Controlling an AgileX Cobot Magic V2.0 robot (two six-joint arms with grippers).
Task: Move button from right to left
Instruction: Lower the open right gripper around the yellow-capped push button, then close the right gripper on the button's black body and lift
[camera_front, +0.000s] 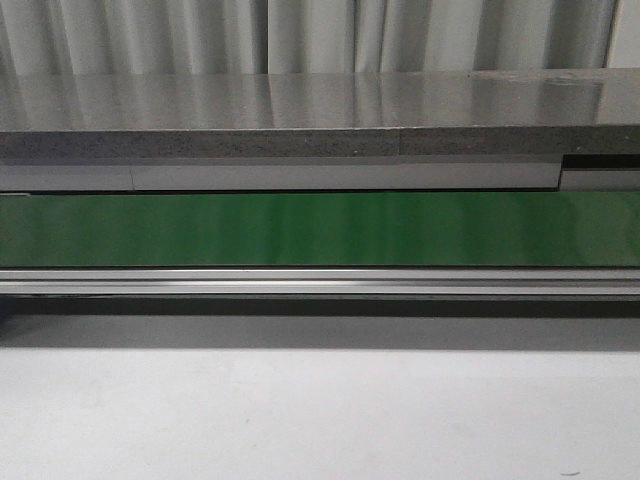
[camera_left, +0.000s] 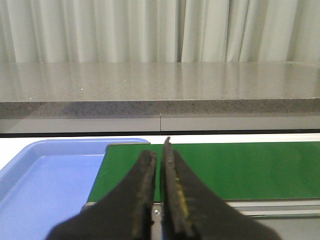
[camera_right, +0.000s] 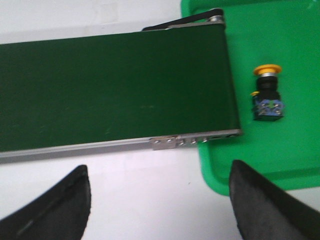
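Right wrist view is where the button (camera_right: 267, 92) is seen: it lies on its side in a green tray (camera_right: 295, 40), just beside the end of the belt (camera_right: 115, 87), yellow cap pointing away from the fingers and black body nearer them. Its long axis runs roughly along the line from the right gripper (camera_right: 160, 205) outward, and it is offset toward the finger at the right of that picture, so a sideways shift over the tray is judged to be needed before any descent. The right gripper's fingers are spread wide, and nothing is held between them. Nothing else is seen in the green tray. In the left wrist view the left gripper (camera_left: 160, 195) is pressed together with only a thin slit between its pads, and nothing is pinched; a blue tray (camera_left: 45, 185) lies under and beside it at the belt's other end, and no contents are visible in it. The button is not visible from the front, where only the belt and a grey counter (camera_front: 300, 110) are shown. The right arm is judged the nearer one for the pickup.
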